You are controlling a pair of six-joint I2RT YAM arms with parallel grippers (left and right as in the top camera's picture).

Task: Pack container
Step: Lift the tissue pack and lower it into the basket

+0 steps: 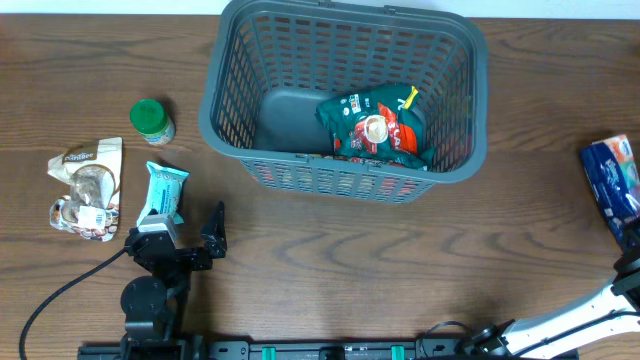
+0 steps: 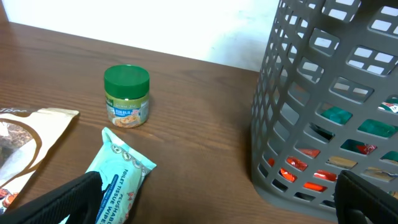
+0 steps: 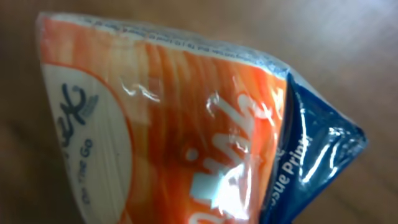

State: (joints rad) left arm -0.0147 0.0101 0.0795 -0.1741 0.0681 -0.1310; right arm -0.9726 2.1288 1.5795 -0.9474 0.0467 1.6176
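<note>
The container, a dark grey slotted basket (image 1: pixel 226 118), stands at the back centre and holds a green and red snack bag (image 1: pixel 378 125); its wall (image 2: pixel 311 118) fills the right of the left wrist view. My left gripper (image 1: pixel 186 232) (image 2: pixel 217 202) is open and raised over the table. Its left finger appears beside a teal wipes packet (image 1: pixel 163 192) (image 2: pixel 121 180). At the right edge my right gripper (image 1: pixel 628 232) is shut on the near end of a blue and orange packet (image 1: pixel 612 172). That packet (image 3: pixel 186 124) fills the right wrist view and hides the fingers.
A small jar with a green lid (image 1: pixel 152 120) (image 2: pixel 127 96) stands left of the basket. A beige pouch (image 1: pixel 88 168) (image 2: pixel 25 143) lies at the far left. A black cable (image 1: pixel 60 295) trails from the left arm.
</note>
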